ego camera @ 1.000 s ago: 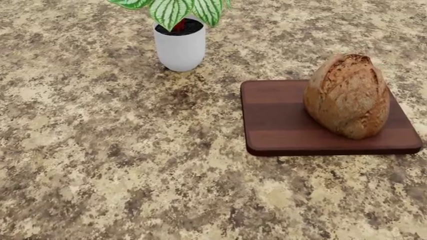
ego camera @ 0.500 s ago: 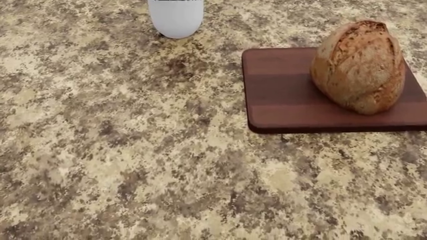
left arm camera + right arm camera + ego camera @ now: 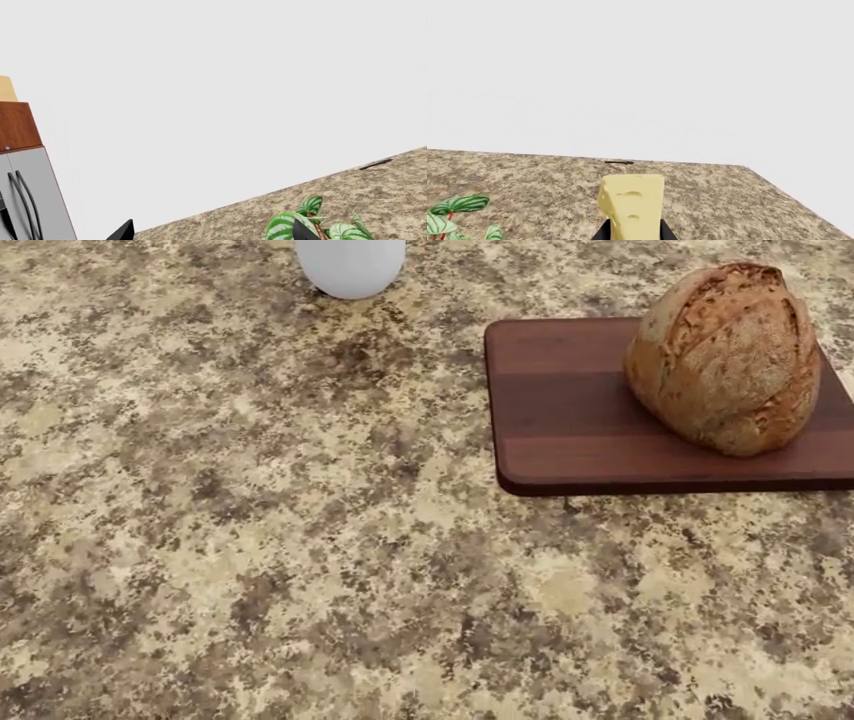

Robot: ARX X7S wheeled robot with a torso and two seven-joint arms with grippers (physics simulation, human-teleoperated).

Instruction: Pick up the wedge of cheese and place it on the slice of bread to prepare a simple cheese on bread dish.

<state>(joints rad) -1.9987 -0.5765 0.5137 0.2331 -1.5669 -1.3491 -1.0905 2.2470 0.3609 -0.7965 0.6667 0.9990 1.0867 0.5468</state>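
The slice of bread (image 3: 727,358), a rounded golden-brown crusty piece, lies on the right half of a dark reddish-brown wooden board (image 3: 574,420) at the upper right of the head view. Neither gripper shows in the head view. In the right wrist view my right gripper (image 3: 634,234) is shut on the wedge of cheese (image 3: 632,206), a pale yellow chunk with small holes standing up between the two black fingers. In the left wrist view my left gripper (image 3: 213,232) is open and empty, its two black fingertips (image 3: 122,231) far apart.
A white plant pot (image 3: 350,265) stands at the top edge of the head view, left of the board. Its striped green leaves show in the left wrist view (image 3: 303,227) and the right wrist view (image 3: 457,207). A steel fridge (image 3: 23,195) stands beyond the speckled counter (image 3: 267,540).
The head view has tilted further down: the pot and the board with the bread have slid up the picture, and the plant's leaves have left it.
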